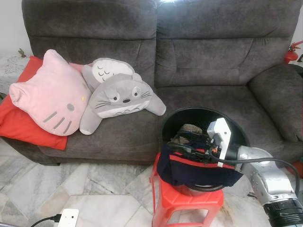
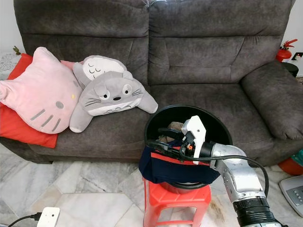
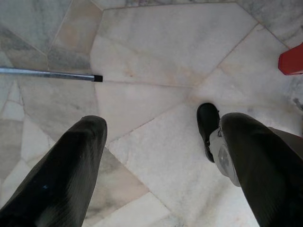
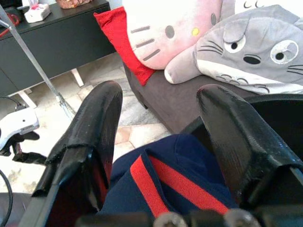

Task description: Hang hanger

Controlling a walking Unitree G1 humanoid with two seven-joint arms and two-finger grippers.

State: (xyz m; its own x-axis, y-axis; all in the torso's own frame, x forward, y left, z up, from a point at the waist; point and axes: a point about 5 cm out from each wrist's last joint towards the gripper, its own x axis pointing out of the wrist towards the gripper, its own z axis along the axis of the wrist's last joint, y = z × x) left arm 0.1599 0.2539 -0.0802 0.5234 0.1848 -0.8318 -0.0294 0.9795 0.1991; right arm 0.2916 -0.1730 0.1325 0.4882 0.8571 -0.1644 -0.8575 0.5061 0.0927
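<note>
My right gripper (image 2: 158, 142) over black basin (image 2: 222, 127) on red stool (image 2: 163, 201), before grey sofa (image 2: 199, 52). Fingers (image 4: 90, 137) spread wide, gripping nothing; navy garment with red stripe (image 4: 161, 182) lies between and below them, draped over basin's near rim. Cannot make out hanger among basin contents. My left gripper (image 3: 156, 156) hangs low over marble floor (image 3: 156, 61), fingers apart, empty; metal pole tip (image 3: 71, 75) nearby. Pink cat cushion (image 1: 47, 94), grey plush (image 1: 118, 97), red cushion (image 1: 23, 118) on sofa's left seat.
</note>
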